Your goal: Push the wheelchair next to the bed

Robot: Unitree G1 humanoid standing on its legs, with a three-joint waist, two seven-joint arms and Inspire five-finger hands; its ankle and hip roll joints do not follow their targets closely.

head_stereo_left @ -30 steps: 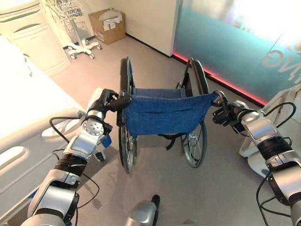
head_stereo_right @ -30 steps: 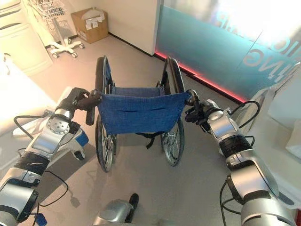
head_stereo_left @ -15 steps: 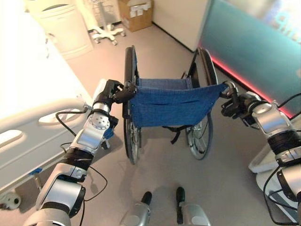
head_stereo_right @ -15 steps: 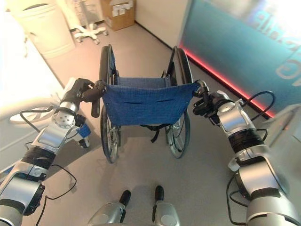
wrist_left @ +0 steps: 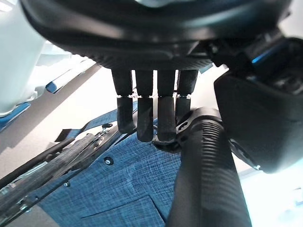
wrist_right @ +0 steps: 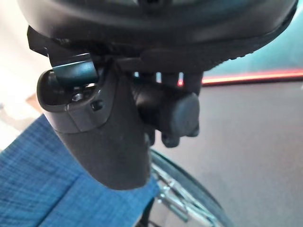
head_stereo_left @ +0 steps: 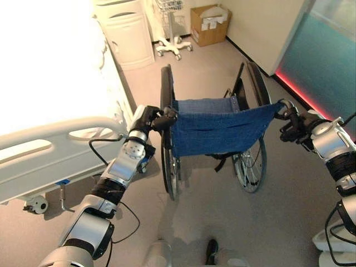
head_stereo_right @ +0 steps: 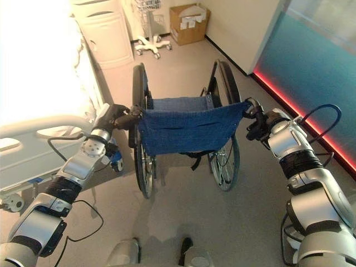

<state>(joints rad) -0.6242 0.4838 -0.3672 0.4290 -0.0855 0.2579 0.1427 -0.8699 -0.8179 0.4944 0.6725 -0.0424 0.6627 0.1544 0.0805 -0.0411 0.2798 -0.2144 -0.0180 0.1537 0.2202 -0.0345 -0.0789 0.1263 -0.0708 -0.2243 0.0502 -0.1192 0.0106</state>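
The wheelchair (head_stereo_left: 219, 127), with a blue cloth back and large black wheels, stands straight ahead of me, facing away. The white bed (head_stereo_left: 55, 133) with its side rail lies along the left; the chair's left wheel (head_stereo_left: 166, 111) is a short way from it. My left hand (head_stereo_left: 146, 117) is shut on the left push handle (wrist_left: 208, 175), fingers (wrist_left: 144, 118) curled over the ribbed grip. On the far side my right hand (head_stereo_right: 261, 119) is shut on the right push handle (wrist_right: 177, 113).
A white bedside cabinet (head_stereo_left: 129, 39), a wheeled stand (head_stereo_left: 172, 44) and a cardboard box (head_stereo_left: 208, 25) stand by the far wall. A teal glass wall with a red floor strip (head_stereo_left: 328, 61) runs along the right. A white device base (head_stereo_left: 334, 239) sits at the lower right.
The camera has swung left toward the bed. The wheelchair, with both hands still on its handles, has turned left and now stands beside the bed's rail, nearer the cabinet.
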